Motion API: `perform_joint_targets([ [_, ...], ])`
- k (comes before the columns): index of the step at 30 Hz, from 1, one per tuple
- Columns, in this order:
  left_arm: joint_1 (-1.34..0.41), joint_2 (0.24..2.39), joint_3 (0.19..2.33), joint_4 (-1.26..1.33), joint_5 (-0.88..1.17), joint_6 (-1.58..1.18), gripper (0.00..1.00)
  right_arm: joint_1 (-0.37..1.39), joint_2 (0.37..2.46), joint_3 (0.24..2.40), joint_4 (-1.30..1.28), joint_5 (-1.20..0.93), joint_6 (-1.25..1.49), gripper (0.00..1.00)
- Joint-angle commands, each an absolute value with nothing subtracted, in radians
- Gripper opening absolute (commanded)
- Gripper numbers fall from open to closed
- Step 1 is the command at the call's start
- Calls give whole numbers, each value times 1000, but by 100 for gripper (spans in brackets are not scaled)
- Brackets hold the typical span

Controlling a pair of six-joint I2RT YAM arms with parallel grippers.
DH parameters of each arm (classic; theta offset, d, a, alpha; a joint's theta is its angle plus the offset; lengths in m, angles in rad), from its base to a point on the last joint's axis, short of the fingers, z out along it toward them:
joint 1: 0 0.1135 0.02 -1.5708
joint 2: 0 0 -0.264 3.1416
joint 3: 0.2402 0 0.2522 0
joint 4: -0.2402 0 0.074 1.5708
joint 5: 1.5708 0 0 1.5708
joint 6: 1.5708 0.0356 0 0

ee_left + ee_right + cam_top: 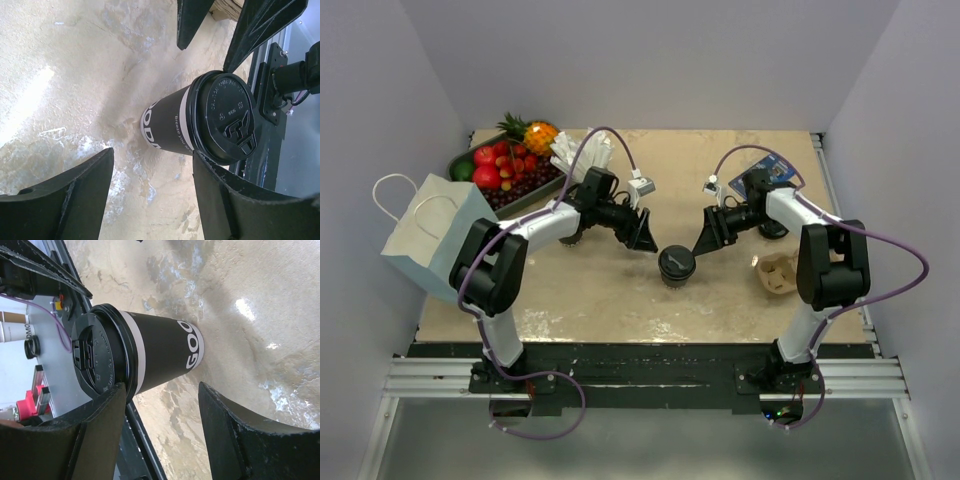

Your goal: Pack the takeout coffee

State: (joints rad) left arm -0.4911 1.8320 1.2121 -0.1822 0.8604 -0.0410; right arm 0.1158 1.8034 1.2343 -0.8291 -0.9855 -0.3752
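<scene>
The takeout coffee (676, 265) stands upright in the middle of the table, a dark cup with white lettering (172, 127) (165, 352) and a black lid (225, 117) (95, 360). My left gripper (645, 236) (152, 160) is open just to the cup's left and slightly behind it, with nothing between its fingers. My right gripper (705, 242) (162, 390) is open on the cup's right, also with nothing between its fingers. One right fingertip (117, 392) sits close by the lid's rim; I cannot tell whether it touches.
A pale blue paper bag (425, 235) with a handle stands at the left edge. A tray of fruit (505, 170) sits at the back left, a cardboard cup carrier (777, 275) at the right, and a blue packet (767, 172) behind the right arm.
</scene>
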Motion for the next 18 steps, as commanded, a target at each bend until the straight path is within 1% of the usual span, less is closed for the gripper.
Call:
perform_joint_targets([
  [1, -486, 1801, 1204, -166, 871, -46, 68, 112, 1761, 1224, -822, -979, -379, 62],
  [14, -497, 1813, 1201, -153, 940, -55, 73, 113, 1753, 1200, -821, -977, -383, 61],
  [18, -505, 1822, 1203, -163, 933, -55, 73, 112, 1755, 1195, -818, -979, -380, 61],
])
